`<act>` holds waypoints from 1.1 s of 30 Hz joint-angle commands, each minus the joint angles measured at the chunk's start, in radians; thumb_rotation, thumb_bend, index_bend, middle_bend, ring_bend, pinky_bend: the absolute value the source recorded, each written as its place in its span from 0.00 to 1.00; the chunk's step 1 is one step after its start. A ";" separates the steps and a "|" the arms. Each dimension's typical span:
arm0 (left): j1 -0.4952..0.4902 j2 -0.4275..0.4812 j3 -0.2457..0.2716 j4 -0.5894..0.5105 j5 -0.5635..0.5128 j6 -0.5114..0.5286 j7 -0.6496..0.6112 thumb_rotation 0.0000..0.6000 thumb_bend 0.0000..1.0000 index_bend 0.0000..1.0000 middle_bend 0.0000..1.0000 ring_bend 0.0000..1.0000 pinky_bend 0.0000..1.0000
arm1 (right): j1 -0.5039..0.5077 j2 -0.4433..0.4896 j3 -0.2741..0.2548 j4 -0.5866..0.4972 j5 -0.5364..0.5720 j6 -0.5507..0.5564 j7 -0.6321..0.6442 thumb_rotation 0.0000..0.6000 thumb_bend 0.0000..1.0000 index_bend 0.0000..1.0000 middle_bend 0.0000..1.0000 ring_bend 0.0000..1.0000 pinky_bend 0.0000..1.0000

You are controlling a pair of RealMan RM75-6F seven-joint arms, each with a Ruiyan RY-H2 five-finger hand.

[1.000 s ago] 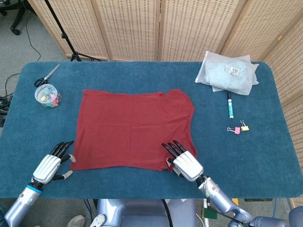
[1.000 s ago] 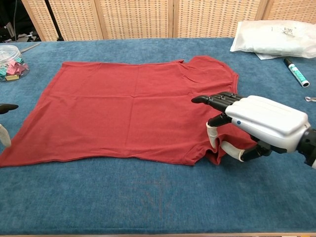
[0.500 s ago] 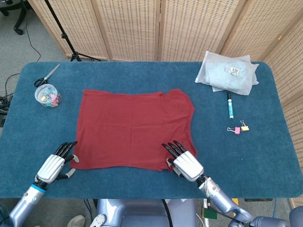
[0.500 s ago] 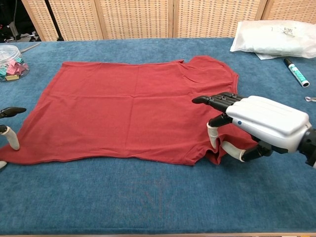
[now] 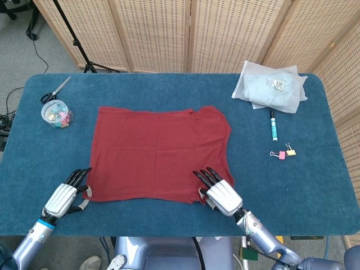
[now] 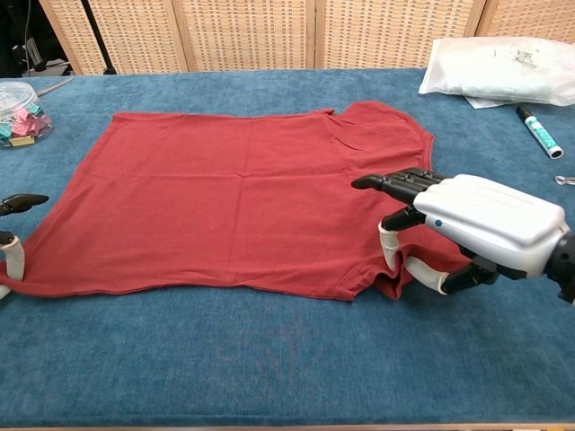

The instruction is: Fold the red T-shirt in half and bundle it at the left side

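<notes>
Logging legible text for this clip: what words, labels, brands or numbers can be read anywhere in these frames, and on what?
Nothing can be read in either view.
White plastic bag: a small printed label, too small and blurred to read.
Marker: printing on its barrel, too small to make out.
Red T-shirt: no print or tag visible.
Left hand and right hand: no legible marking.

Only the left hand [image 5: 63, 197] really moves here. It slides right along the bottom left of the frame until its fingertips [image 6: 13, 256] sit right at the near left corner of the red T-shirt [image 5: 160, 153]. That corner now looks a touch pulled in and curled compared to a second ago. In the chest view, barely any of the hand shows at the left edge.
</notes>
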 commanded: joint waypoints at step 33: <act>0.142 0.074 0.080 -0.017 0.079 0.277 0.110 1.00 0.54 0.73 0.00 0.00 0.00 | -0.030 0.163 -0.225 -0.008 -0.378 0.251 0.209 1.00 0.57 0.67 0.06 0.00 0.00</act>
